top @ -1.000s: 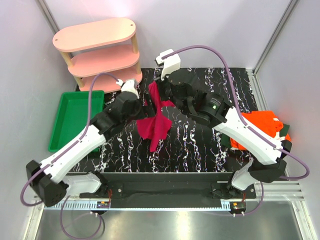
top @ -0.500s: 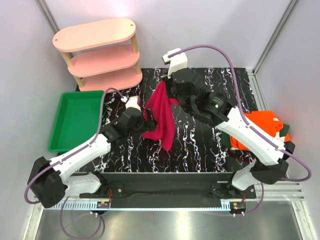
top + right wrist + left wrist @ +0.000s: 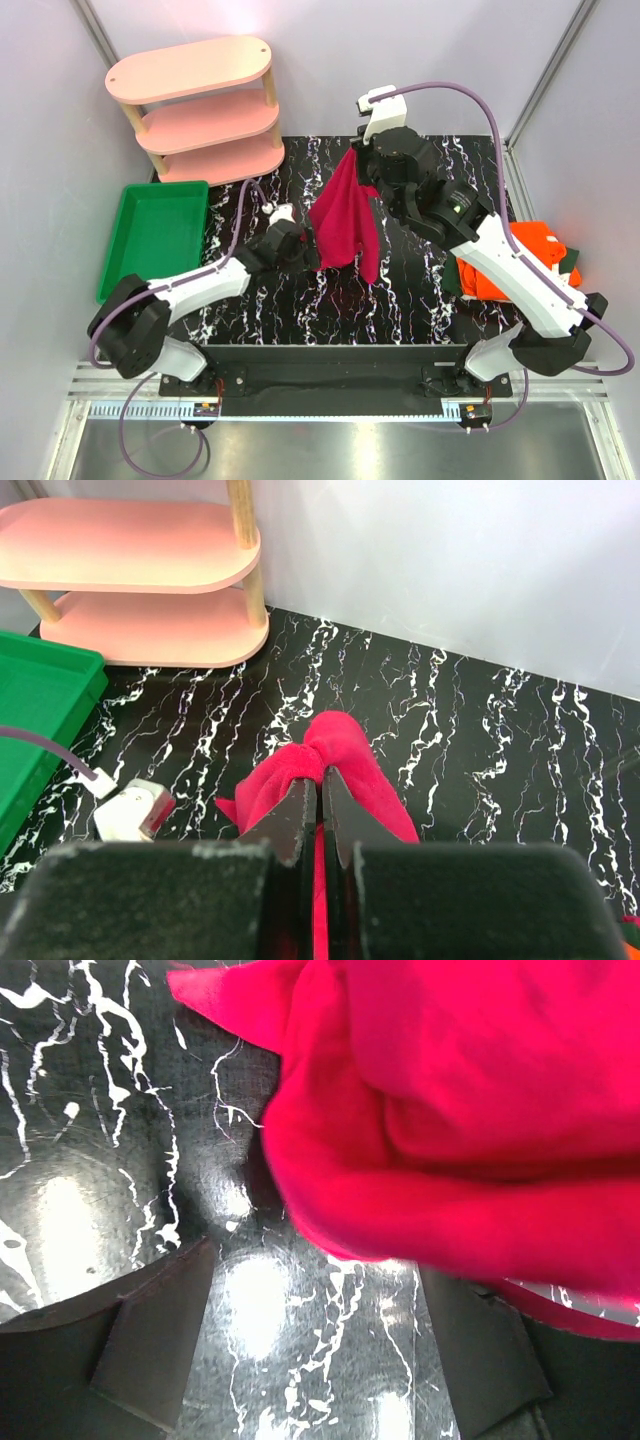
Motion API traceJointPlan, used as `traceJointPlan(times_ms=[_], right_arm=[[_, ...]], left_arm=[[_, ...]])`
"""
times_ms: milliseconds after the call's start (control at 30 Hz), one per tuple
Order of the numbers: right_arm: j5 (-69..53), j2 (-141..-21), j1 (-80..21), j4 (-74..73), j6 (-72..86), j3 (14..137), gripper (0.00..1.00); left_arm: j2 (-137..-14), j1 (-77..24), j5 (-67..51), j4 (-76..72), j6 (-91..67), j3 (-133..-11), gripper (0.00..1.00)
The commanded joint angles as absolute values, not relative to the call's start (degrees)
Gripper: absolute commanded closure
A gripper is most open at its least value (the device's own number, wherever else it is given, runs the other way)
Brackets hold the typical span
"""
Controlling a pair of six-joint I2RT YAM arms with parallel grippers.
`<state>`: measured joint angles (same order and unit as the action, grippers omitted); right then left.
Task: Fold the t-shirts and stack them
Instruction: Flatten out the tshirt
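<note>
Crimson soft cloth t-shirt point(image 3: 345, 215) now hangs higher, pinched in the right hand point(image 3: 322, 780); left hand point(image 3: 315, 1295), spread wide, has sunk beside its hem; folding seems unstarted.

The right gripper point(image 3: 356, 160) holds the crimson t-shirt point(image 3: 345, 215) by its top, and the cloth hangs in a long bunch over the black marbled table point(image 3: 420, 300). The left gripper point(image 3: 304, 254) is low, just beside the shirt's lower left edge. At the table's right edge the orange t-shirt point(image 3: 522, 262) lies on a dark green t-shirt point(image 3: 571, 260). The green tray point(image 3: 150, 240) lies at the far left.
</note>
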<state>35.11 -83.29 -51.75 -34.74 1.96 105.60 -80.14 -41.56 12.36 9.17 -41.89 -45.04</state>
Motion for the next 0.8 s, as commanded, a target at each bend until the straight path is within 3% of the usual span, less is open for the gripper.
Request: traceJointPlan(times_ms=[0,333,467,600,633,700,733,767], right_arm=[[36.56,-81.39,-51.24,-31.38,1.41,105.03,1.0],[37.7,-80.42,-50.63,-31.99,1.14,103.89,1.0],[38.93,-79.02,-49.22,-32.17,1.14,102.48,1.0],[39.02,-77.78,-48.52,-32.61,1.14,101.34,1.0],[39.02,-77.61,-48.52,-32.69,1.32,101.16,1.0],[39.11,-77.35,-48.43,-32.96,1.32,100.99,1.0],[39.11,-77.26,-48.43,-32.96,1.32,100.73,1.0],[39.02,-77.17,-48.34,-33.05,1.41,100.64,1.0]], left_arm=[[-83.14,-41.75,11.07,2.56,-41.84,-45.61,0.16],[-92.28,-41.66,13.44,-2.28,-45.7,-48.69,0.14],[-96.05,-41.57,12.31,-4.4,-45.18,-51.84,0.2],[-99.14,-41.57,10.46,-3.25,-44.03,-55.37,0.44],[-99.31,-41.57,10.02,-3.34,-44.03,-55.46,0.55],[-99.67,-41.57,9.58,-3.95,-44.21,-55.28,0.69],[-99.75,-41.57,9.41,-4.04,-44.38,-55.2,0.9],[-99.93,-41.57,9.49,-3.52,-44.47,-55.28,0.96]])
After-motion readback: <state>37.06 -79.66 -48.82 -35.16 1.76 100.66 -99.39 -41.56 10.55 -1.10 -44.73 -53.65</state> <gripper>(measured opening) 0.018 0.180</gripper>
